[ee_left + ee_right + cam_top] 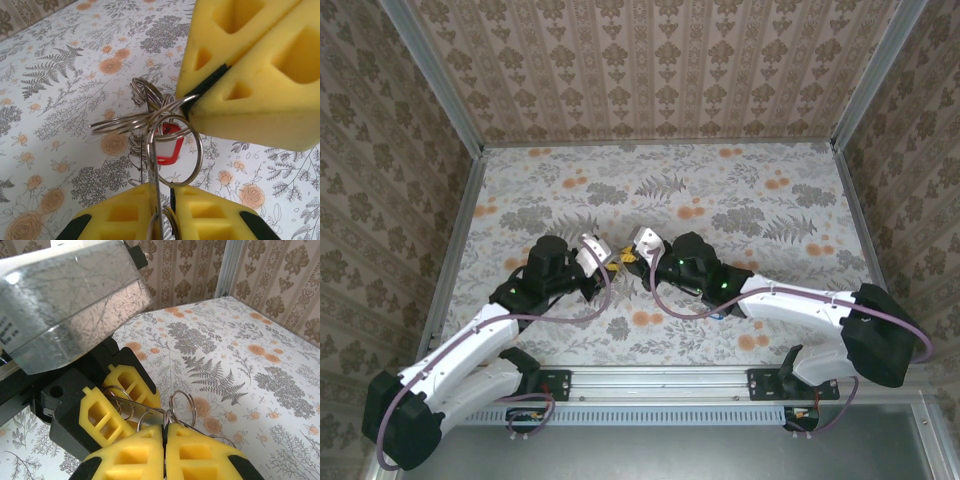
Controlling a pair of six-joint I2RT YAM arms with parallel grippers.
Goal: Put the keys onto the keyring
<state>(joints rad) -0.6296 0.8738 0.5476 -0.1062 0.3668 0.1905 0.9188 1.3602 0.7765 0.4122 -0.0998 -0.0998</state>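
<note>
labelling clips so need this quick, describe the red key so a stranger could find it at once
At the middle of the floral table, two pairs of yellow jaws meet tip to tip. Between them hangs a bunch of silver rings. The red key shows through the largest ring, the only red thing among bare metal loops.

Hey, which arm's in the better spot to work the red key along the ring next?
Left, probably: the left gripper is shut on the ring right beside the red key; the right gripper pinches higher up, seemingly just steadying.
</note>
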